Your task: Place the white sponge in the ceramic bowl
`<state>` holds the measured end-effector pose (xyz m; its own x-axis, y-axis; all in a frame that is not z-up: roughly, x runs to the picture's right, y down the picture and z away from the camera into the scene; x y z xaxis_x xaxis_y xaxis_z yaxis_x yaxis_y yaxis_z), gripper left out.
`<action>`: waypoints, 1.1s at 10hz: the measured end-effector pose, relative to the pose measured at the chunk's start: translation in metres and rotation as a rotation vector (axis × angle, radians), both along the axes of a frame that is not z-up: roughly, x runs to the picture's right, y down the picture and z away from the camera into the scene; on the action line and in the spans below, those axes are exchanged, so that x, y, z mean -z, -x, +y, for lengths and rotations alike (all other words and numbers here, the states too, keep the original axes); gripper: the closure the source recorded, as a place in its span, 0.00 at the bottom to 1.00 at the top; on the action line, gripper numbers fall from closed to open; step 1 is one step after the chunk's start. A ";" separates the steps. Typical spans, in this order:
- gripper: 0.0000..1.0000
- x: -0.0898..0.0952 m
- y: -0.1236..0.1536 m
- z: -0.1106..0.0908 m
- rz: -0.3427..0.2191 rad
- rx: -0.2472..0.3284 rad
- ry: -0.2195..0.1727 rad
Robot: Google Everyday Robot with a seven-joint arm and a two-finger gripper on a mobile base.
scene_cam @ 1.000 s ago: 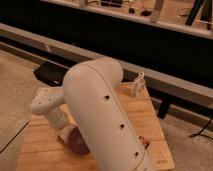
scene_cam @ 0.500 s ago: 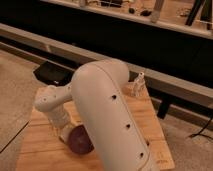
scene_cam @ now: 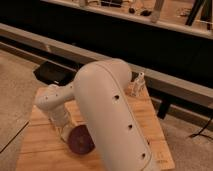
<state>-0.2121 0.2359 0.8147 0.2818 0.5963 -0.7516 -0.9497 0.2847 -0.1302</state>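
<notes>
"Where's the gripper (scene_cam: pixel 65 131) from where you're standing?"

"Down low over the wooden surface (scene_cam: pixel 40 150), tucked under the wrist, right against the left rim of the ceramic bowl (scene_cam: pixel 80 141). Its jaws are closed."

"Closed on the white sponge?"

"Can't tell. I can't see the sponge anywhere. The big white arm (scene_cam: pixel 110 115) blocks the middle of the surface, and the wrist hides whatever might be pinched."

"So what worries you?"

"Two things. If it shut on nothing, or only caught a corner, a soft block like that could squash and slip out on the lift, and it would drop beside the bowl rather than in it."

"And the second?"

"The bowl itself. It's glossy and looks light, and the gripper is so close to its rim that any sideways move before rising could nudge or drag it. It sits towards the near side of the surface, so a shove that way would be bad."

"That little pale object (scene_cam: pixel 138 84) at the far edge?"

"Well apart. I wouldn't fret about it."
</notes>
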 end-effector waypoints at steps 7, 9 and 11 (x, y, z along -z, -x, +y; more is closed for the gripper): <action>1.00 0.008 0.012 -0.010 -0.043 0.005 -0.028; 1.00 0.018 0.021 -0.018 -0.073 0.003 -0.045; 1.00 0.027 0.025 -0.026 -0.087 0.003 -0.057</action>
